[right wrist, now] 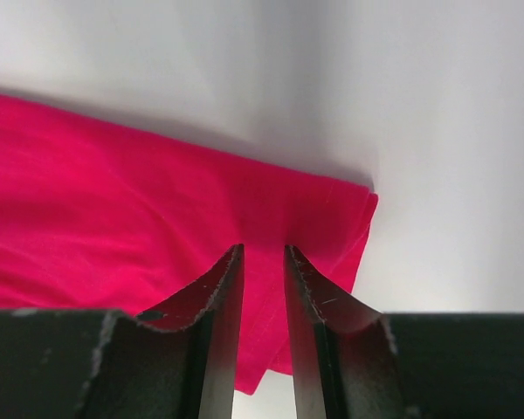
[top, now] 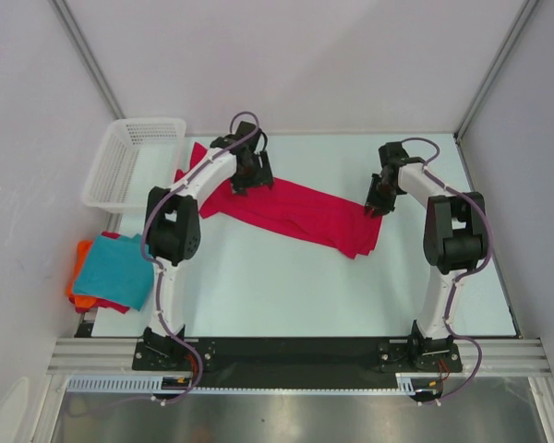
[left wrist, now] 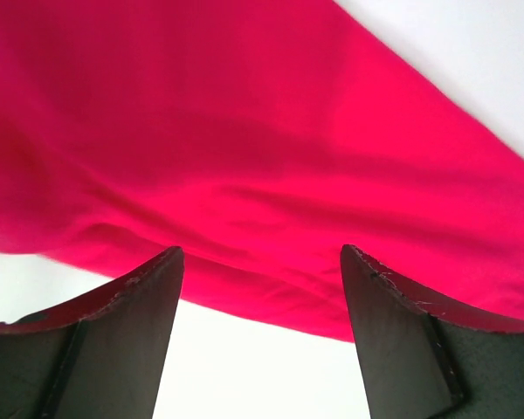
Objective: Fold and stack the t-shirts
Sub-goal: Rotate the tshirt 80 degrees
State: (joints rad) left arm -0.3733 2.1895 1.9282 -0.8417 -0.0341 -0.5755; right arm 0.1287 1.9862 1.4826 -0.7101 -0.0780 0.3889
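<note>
The crimson-pink t-shirt point(top: 295, 212) lies stretched in a long slanted band across the table, from back left to middle right. My left gripper point(top: 249, 180) hangs over its back-left end, open wide, with the cloth point(left wrist: 244, 157) under and beyond the fingertips point(left wrist: 262, 257) and nothing between them. My right gripper point(top: 377, 205) stands at the shirt's right end. Its jaws point(right wrist: 263, 249) are only narrowly parted, tips down on a folded corner of the cloth point(right wrist: 113, 201). A folded teal t-shirt point(top: 120, 268) rests on an orange one point(top: 78, 269) at the left edge.
A white mesh basket point(top: 134, 161) sits at the back left, just off the table corner. The stack at the left overhangs the table edge point(top: 97, 309). Bare table point(top: 305, 295) spreads in front of the crimson shirt, bounded by the side walls.
</note>
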